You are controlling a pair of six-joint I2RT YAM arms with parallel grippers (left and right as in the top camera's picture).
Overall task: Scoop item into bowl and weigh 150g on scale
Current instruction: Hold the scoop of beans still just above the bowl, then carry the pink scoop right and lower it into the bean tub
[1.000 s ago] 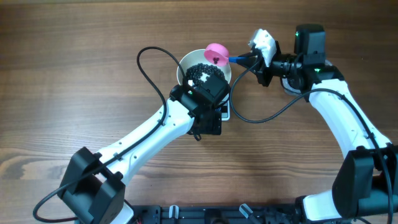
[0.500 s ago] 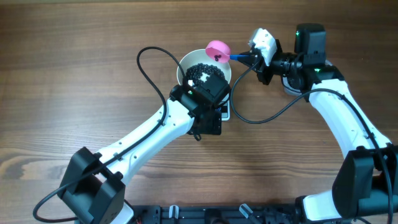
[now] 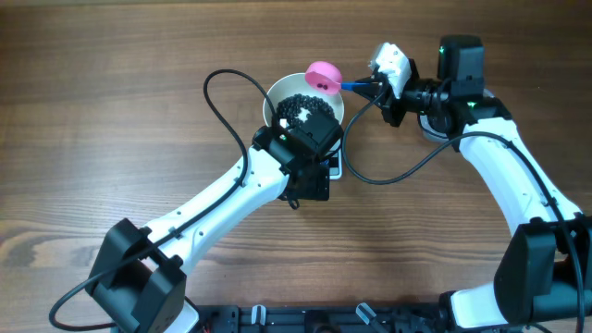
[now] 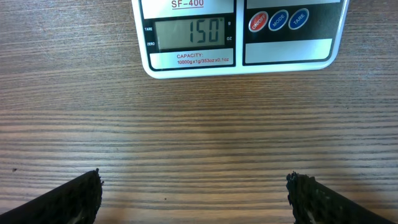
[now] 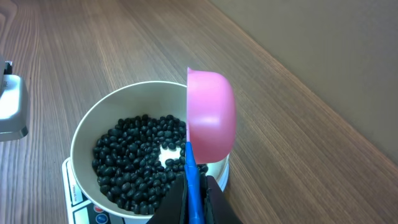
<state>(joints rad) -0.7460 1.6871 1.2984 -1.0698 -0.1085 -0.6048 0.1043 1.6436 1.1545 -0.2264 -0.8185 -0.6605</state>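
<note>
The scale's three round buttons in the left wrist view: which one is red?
The left button, next to the display of the scale, is red; the middle button and the right button are blue.

— What else is out there?
— A brown wood-grain table (image 3: 111, 111), with the grain running left to right. There's also a small pink scoop (image 3: 323, 73) with a thin blue handle (image 3: 352, 86), up off the wood near the far middle.
— How's it sitting?
— Tipped on its side, rounded back facing out. Past the table's edge there's just a plain tan surface (image 5: 323, 37).
</note>
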